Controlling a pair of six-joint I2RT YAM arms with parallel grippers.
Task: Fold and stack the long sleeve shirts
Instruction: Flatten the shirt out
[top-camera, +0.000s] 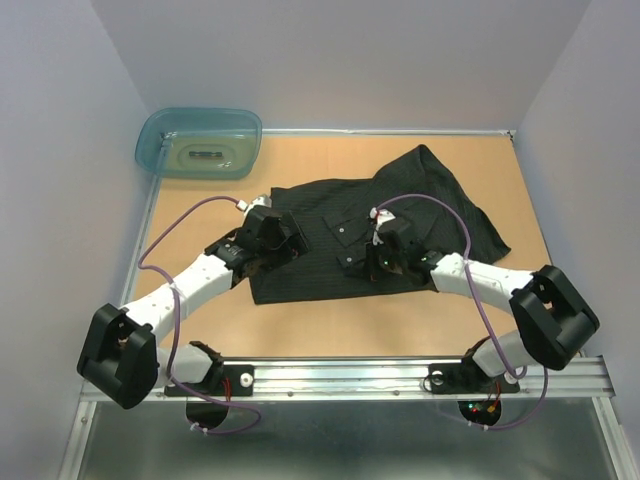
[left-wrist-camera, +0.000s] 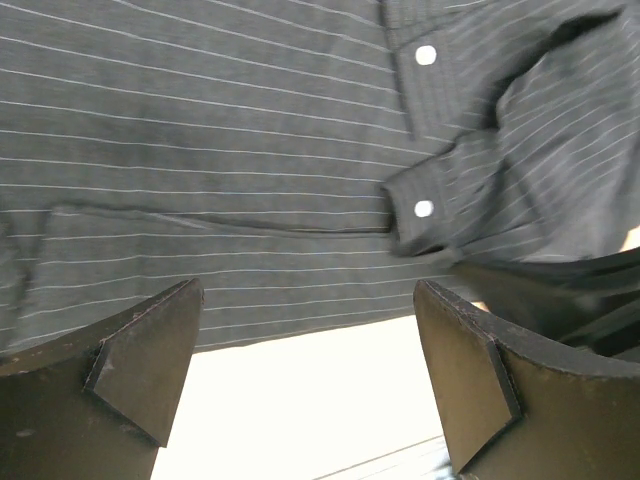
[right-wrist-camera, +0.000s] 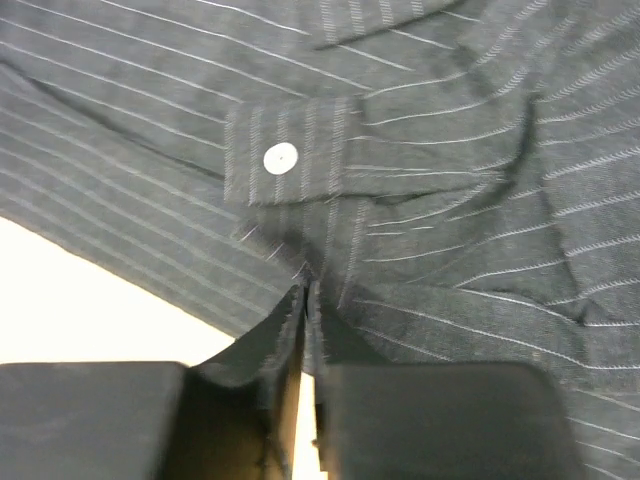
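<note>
The long sleeve shirt (top-camera: 318, 200), dark with thin pinstripes, lies spread on the wooden table (top-camera: 330, 325), one part stretching toward the back right. My left gripper (top-camera: 268, 236) hovers over the shirt's left side. In its wrist view the left gripper (left-wrist-camera: 308, 292) is wide open with nothing between its fingers, and the striped cloth (left-wrist-camera: 200, 150) and a buttoned cuff (left-wrist-camera: 424, 208) lie just past it. My right gripper (top-camera: 385, 252) sits on the shirt's middle front. In its wrist view the right gripper (right-wrist-camera: 307, 296) is shut, with a fold of the cloth (right-wrist-camera: 450, 250) pinched at its tips, below a pale button (right-wrist-camera: 281, 157).
A translucent teal plastic tub (top-camera: 200, 143) stands at the back left corner of the table. White walls close in the back and both sides. The arms' metal mounting rail (top-camera: 340, 375) runs along the near edge.
</note>
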